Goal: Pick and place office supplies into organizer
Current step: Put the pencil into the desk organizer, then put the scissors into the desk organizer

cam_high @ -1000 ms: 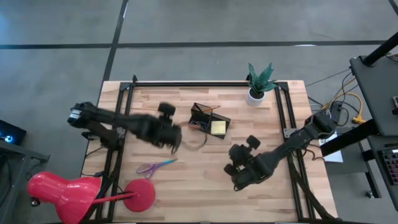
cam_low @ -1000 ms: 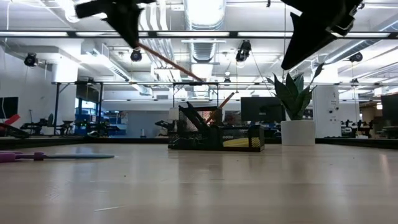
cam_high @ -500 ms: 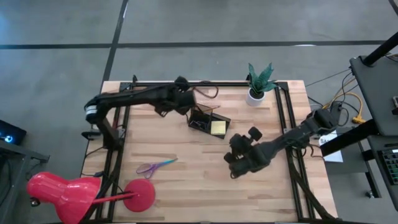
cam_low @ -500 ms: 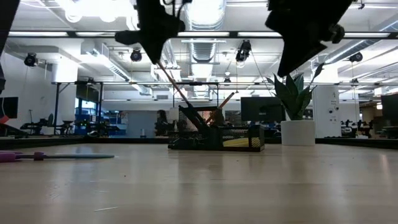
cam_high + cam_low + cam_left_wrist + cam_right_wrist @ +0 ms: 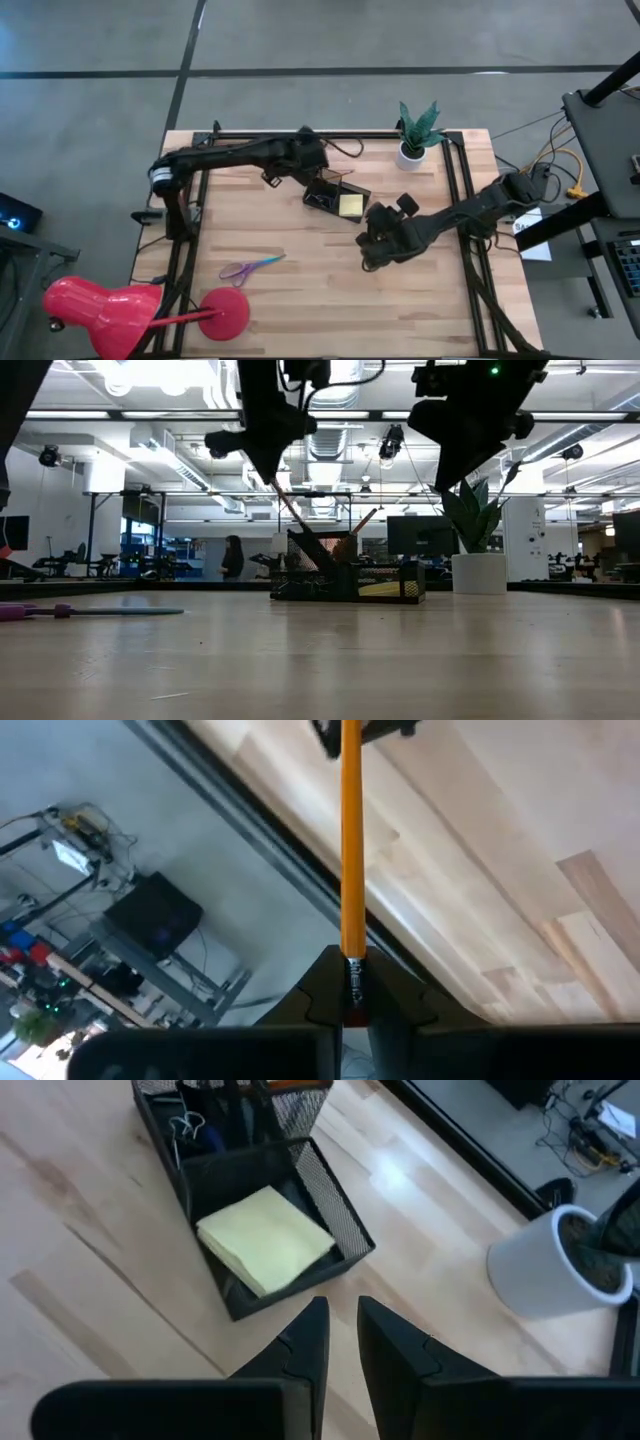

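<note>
From above, the left gripper (image 5: 312, 163) hangs just beside the organizer (image 5: 337, 194), while at table height it slants an orange pencil (image 5: 290, 510) down into the cup section, its own camera showing fingers clamped on that pencil, and the right gripper (image 5: 340, 1342), fingers slightly parted and empty, faces the sticky-note pad (image 5: 265, 1238) in the tray.

Organizer (image 5: 336, 196) at table (image 5: 300, 300) centre-rear, sticky pad (image 5: 350, 205) in its tray; plant (image 5: 415, 132) behind-right; scissors (image 5: 250, 267) front-left, lamp (image 5: 110, 312) beyond them at the front-left corner
</note>
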Controlling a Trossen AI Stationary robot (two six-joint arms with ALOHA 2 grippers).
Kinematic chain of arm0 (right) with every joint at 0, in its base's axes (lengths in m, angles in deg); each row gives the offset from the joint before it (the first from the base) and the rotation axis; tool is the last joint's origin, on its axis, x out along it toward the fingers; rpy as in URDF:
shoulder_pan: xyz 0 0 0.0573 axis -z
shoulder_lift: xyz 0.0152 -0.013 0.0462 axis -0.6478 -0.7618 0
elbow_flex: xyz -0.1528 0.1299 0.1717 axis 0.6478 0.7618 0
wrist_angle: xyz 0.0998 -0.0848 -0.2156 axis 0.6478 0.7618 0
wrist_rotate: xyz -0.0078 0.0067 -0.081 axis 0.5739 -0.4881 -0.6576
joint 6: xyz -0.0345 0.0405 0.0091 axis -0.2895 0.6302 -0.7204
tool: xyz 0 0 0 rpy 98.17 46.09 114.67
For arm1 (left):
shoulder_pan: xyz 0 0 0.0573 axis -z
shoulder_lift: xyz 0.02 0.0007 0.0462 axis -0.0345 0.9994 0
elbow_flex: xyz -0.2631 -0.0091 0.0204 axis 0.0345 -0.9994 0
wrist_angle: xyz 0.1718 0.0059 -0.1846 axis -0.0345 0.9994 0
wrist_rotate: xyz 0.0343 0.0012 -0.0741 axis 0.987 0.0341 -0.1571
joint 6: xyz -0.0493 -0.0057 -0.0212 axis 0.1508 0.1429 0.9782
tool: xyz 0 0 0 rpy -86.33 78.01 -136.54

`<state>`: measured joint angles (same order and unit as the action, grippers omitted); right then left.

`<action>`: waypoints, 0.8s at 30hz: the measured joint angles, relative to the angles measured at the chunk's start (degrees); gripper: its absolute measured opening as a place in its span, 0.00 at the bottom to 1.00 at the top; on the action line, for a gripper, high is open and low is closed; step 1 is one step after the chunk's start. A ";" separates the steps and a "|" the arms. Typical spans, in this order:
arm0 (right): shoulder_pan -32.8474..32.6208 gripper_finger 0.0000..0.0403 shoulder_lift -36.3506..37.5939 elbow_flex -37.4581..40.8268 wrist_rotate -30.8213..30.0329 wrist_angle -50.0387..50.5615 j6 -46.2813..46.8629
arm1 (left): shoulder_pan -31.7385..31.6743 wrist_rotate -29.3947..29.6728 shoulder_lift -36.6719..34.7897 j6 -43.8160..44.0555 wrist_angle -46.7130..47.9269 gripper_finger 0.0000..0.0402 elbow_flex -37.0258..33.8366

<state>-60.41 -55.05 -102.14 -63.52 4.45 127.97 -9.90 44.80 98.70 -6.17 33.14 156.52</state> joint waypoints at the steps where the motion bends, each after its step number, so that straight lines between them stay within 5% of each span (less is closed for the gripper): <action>1: 0.29 0.12 0.00 0.07 -0.02 -0.62 -0.96 | 0.10 0.01 0.67 -0.01 -0.10 0.02 0.00; 17: 1.32 0.07 0.00 0.17 0.45 -6.92 -7.07 | 0.26 0.41 4.36 3.49 -0.36 0.13 0.13; 24: 2.41 0.07 -0.02 0.26 0.05 -6.94 -8.25 | 0.72 0.50 4.13 11.70 -0.25 0.21 0.00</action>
<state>-58.00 -55.07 -101.87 -63.47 -2.49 119.72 -9.18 45.29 102.83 5.53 32.88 156.52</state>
